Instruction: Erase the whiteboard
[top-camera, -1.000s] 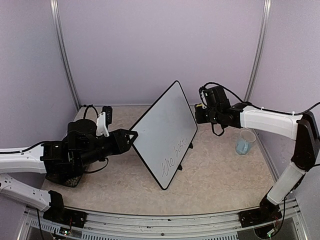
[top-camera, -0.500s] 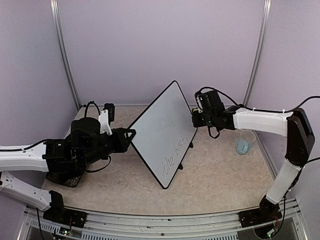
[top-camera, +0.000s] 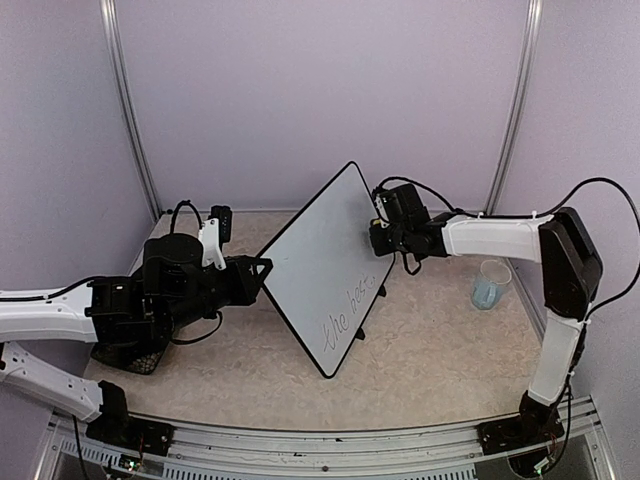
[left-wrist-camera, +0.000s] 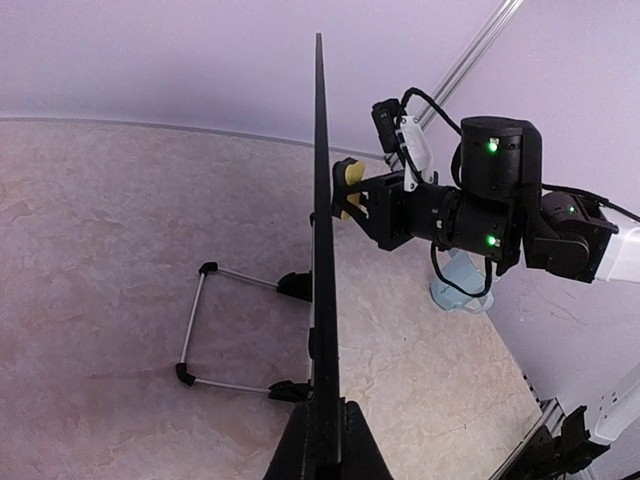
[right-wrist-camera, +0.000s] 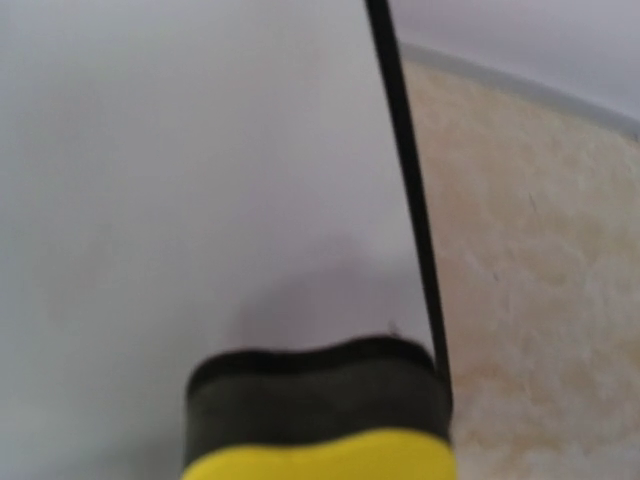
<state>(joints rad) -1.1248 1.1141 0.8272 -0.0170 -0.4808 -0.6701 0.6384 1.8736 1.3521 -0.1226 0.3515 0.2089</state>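
Observation:
The whiteboard (top-camera: 325, 262) stands tilted on the table's middle, with dark handwriting (top-camera: 347, 308) near its lower right. My left gripper (top-camera: 262, 270) is shut on its left edge; the left wrist view shows the board edge-on (left-wrist-camera: 320, 200) with my fingers (left-wrist-camera: 300, 455) clamped on the black frame. My right gripper (top-camera: 377, 238) is shut on a yellow and black eraser (left-wrist-camera: 345, 186) at the board's upper right face. In the right wrist view the eraser (right-wrist-camera: 320, 420) lies against the white surface (right-wrist-camera: 180, 180) beside the frame (right-wrist-camera: 405, 180). The right fingers are hidden there.
A clear plastic cup (top-camera: 489, 284) stands on the table at the right. The board's wire stand (left-wrist-camera: 190, 330) with black feet rests behind it. A black mesh item (top-camera: 130, 358) lies under my left arm. Purple walls enclose the table.
My left gripper has shut on the board's left edge. My right arm has moved left, bringing the eraser onto the board's upper right face.

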